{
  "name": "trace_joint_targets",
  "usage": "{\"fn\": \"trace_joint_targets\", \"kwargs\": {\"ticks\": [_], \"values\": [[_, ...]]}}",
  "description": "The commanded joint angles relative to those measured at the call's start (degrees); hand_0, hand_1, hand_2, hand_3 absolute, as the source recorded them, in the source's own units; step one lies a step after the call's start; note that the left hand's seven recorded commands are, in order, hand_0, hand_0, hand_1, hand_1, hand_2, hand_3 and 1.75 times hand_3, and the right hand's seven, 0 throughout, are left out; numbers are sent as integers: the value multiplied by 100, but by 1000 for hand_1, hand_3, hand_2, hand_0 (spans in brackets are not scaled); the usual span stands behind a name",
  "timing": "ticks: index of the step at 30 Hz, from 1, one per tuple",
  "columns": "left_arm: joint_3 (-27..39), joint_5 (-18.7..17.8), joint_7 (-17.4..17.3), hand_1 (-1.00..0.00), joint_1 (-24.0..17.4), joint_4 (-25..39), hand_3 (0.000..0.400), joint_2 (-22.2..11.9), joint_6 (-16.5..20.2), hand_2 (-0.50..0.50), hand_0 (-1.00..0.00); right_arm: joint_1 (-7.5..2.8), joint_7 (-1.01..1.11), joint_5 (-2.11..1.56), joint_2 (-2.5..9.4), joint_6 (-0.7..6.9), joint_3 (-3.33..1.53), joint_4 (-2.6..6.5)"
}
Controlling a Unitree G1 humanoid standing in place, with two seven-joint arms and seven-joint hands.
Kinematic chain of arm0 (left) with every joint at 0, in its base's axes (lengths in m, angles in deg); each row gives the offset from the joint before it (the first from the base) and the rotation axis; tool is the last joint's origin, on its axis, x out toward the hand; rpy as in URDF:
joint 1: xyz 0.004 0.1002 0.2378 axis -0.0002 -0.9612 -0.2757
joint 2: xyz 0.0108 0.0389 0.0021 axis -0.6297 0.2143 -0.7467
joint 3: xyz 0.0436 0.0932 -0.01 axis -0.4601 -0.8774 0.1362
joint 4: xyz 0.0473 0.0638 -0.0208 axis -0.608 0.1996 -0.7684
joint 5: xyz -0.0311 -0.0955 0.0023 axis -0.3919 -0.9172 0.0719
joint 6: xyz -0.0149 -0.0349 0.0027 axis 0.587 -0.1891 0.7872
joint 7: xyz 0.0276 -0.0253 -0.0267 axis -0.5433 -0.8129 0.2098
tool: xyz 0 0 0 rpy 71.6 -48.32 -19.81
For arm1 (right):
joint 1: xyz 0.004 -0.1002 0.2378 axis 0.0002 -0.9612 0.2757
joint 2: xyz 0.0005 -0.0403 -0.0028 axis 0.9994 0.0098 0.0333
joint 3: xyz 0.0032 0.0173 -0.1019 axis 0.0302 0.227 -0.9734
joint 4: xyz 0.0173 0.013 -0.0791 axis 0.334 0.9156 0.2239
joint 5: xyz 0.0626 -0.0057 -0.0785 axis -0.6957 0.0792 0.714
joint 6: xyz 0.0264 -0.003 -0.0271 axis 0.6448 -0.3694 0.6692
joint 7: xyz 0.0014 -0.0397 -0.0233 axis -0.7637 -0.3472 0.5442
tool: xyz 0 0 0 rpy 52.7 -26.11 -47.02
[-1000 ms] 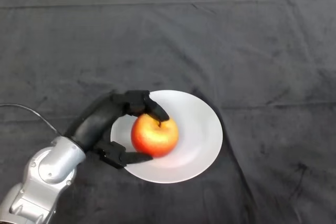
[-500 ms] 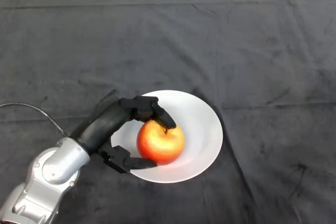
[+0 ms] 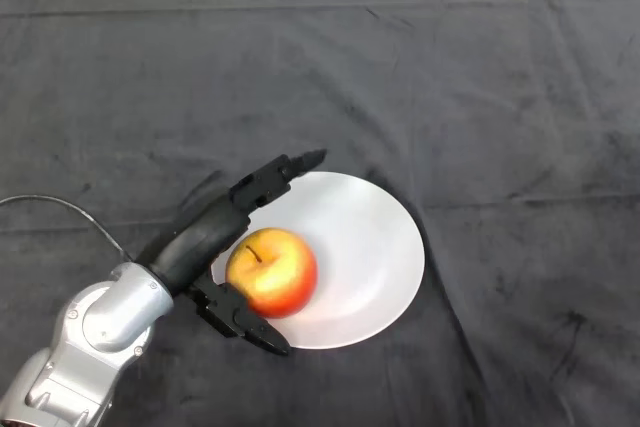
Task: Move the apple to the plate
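A red and yellow apple lies on the left part of the white plate, stem up. My left hand is at the plate's left edge, right beside the apple. Its fingers are straight and point up and right over the plate's rim, above the apple. Its thumb reaches out below the apple. The hand is open and the fingers no longer wrap the apple.
The dark cloth covers the whole table, with creases at the back and right. My silver-grey forearm comes in from the lower left.
My fingers have uncurled from the apple and straightened. The apple has shifted left on the plate, toward my palm, and rests there.
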Motion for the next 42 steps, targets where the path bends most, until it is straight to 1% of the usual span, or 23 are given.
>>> {"fn": "trace_joint_targets", "kwargs": {"ticks": [1,10,15,19,24,28,32,38,42], "values": [[92,7,79,0,273,-68,0,-270,-151,0,0,82,-26,-90,-68,-11,-20,-260],[470,-161,250,0,484,-456,0,-361,-344,0,0,83,-26,-92,-69,-11,-22,-258],[799,-315,386,0,639,-775,0,-459,-469,0,0,84,-25,-94,-71,-12,-22,-255],[1115,-483,495,0,763,-1052,0,-567,-551,0,0,86,-24,-95,-72,-12,-22,-251],[1632,-783,669,0,921,-1437,0,-741,-610,0,0,88,-21,-97,-75,-13,-21,-244],[2043,-985,889,0,1008,-1693,0,-860,-622,0,0,91,-19,-98,-77,-14,-20,-238],[2431,-1123,1196,0,1074,-1942,0,-946,-652,0,0,93,-16,-100,-80,-15,-19,-230],[2912,-1252,1644,0,1155,-2217,0,-1079,-668,0,0,98,-12,-102,-85,-18,-16,-218],[3198,-1339,1863,0,1175,-2325,0,-1210,-671,0,0,101,-8,-103,-88,-19,-15,-209]]}}
